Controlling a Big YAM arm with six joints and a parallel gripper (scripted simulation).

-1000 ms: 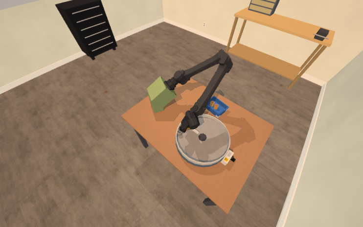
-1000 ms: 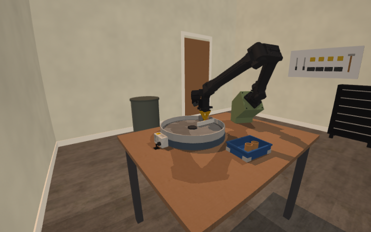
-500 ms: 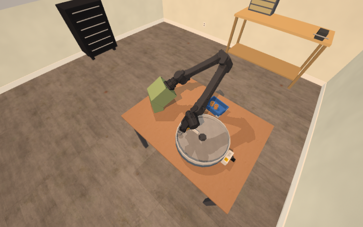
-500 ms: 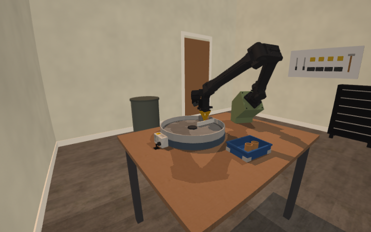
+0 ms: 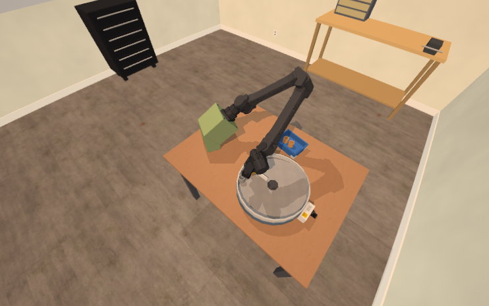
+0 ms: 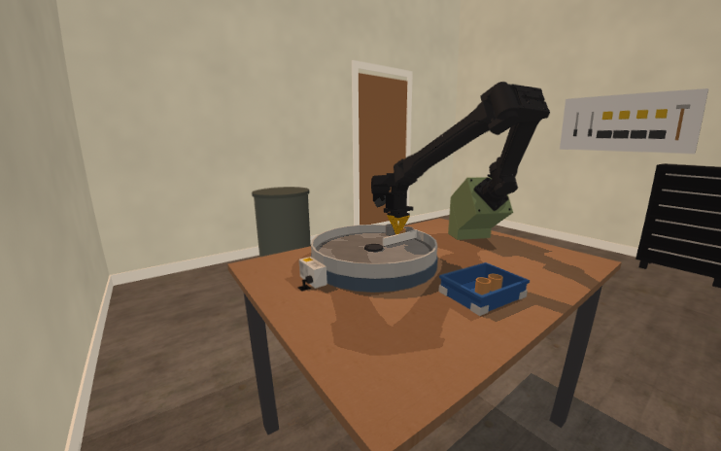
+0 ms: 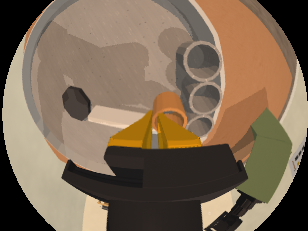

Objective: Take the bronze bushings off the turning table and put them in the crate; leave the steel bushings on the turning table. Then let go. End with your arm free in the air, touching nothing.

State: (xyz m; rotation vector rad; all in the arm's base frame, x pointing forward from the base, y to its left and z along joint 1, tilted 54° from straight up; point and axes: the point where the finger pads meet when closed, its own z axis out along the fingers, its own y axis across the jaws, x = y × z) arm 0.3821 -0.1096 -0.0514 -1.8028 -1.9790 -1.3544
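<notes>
Turntable [image 5: 248, 205]: no legible labels.

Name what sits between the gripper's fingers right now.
A bronze bushing, pinched by its wall in the gripper over the turning table; three steel bushings lie just beyond. The wrist view shows it.
</notes>
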